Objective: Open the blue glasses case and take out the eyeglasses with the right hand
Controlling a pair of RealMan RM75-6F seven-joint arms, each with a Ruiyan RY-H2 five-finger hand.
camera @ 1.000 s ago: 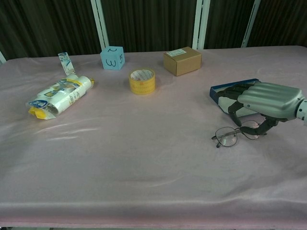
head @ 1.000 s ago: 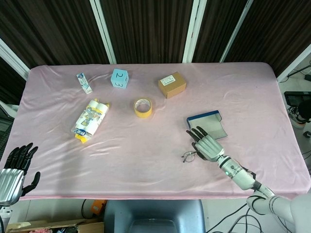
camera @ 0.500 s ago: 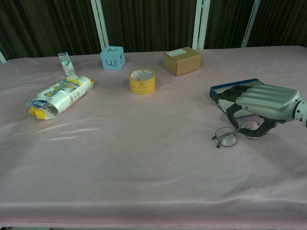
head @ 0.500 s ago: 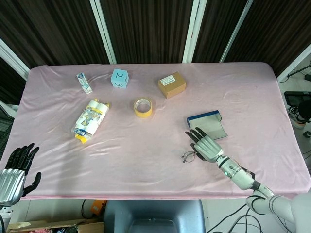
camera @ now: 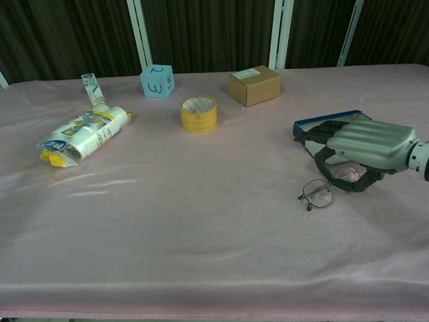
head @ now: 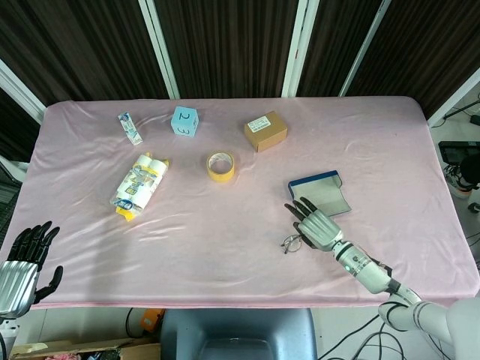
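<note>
Your right hand (camera: 367, 142) has just dragged the eyeglasses (camera: 320, 192) a bit nearer you, fingers curled over them; they're out of the open blue case (head: 321, 190). Still at it.

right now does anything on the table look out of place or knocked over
Nothing looks spilled or damaged. The eyeglasses lie on the pink cloth beside the open blue glasses case, partly under the right robot hand. The pack of bottles lies on its side, at an angle.
</note>
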